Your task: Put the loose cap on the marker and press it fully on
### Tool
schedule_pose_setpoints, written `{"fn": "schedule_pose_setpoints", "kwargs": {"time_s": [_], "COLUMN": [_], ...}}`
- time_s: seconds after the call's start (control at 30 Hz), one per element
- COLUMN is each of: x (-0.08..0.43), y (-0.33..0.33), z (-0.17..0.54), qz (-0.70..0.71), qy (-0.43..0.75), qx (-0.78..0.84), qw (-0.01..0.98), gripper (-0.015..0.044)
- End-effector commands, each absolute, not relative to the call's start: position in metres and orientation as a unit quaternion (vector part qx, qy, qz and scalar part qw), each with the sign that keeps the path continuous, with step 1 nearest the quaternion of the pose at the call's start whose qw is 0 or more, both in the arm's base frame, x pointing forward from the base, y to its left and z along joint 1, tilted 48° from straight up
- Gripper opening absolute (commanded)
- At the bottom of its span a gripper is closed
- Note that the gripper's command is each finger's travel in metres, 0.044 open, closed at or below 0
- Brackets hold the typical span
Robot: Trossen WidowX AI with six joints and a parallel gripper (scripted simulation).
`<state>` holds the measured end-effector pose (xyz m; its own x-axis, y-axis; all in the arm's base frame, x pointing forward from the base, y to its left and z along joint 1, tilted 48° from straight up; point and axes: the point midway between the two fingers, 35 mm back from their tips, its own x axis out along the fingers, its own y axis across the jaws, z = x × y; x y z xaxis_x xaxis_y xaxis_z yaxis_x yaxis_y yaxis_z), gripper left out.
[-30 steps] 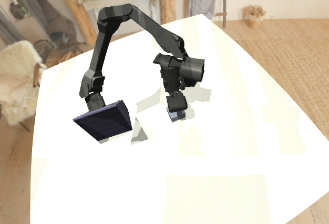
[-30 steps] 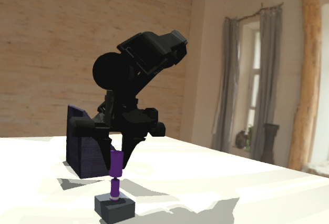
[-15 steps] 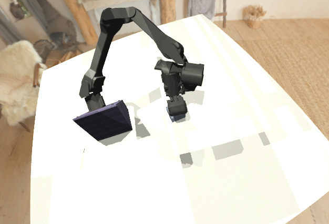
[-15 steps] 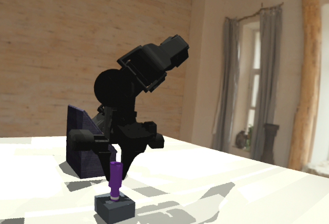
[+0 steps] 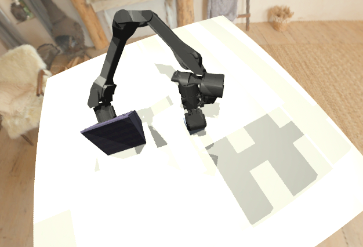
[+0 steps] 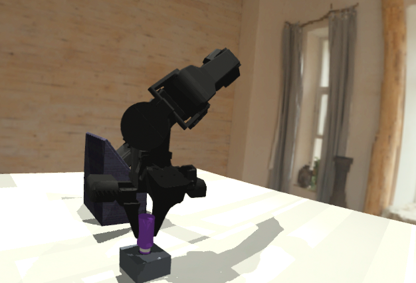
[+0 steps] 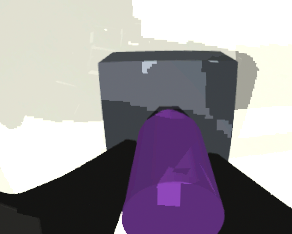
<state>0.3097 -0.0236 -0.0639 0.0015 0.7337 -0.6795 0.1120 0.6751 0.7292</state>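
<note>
The purple cap (image 6: 146, 228) (image 7: 171, 160) sits over the marker, nearly upright, in line with the holder block's hole. Only a short pale band of the marker (image 6: 145, 250) shows between the cap's lower end and the block. The dark grey holder block (image 6: 145, 265) (image 7: 150, 85) stands on the table; in the top view the gripper hides most of it. My gripper (image 6: 145, 234) (image 7: 170, 157) is shut on the cap, a dark finger on each side of it, low above the block. The views do not show whether the cap is fully seated.
The arm's dark purple wedge-shaped stand (image 5: 117, 134) (image 6: 112, 185) is on the table to the left of the gripper in the top view and behind it in the exterior view. The pale table (image 5: 131, 203) carries patches of light and shadow.
</note>
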Motion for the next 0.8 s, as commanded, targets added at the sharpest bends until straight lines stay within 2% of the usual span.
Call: {"fn": "schedule_pose_setpoints", "kwargs": {"time_s": [0.0,0.47,0.67,0.77], "x": [0.310,0.310,0.310,0.309], "y": [-0.024,-0.024,-0.077,-0.079], "z": [-0.064,-0.064,-0.016,-0.013], "qz": [0.246,0.246,0.245,0.245], "qy": [0.662,0.662,0.663,0.663], "qx": [0.319,0.319,0.318,0.318], "qw": [0.632,0.632,0.632,0.632], "gripper": [0.0079,0.0440,0.0440,0.0440]}}
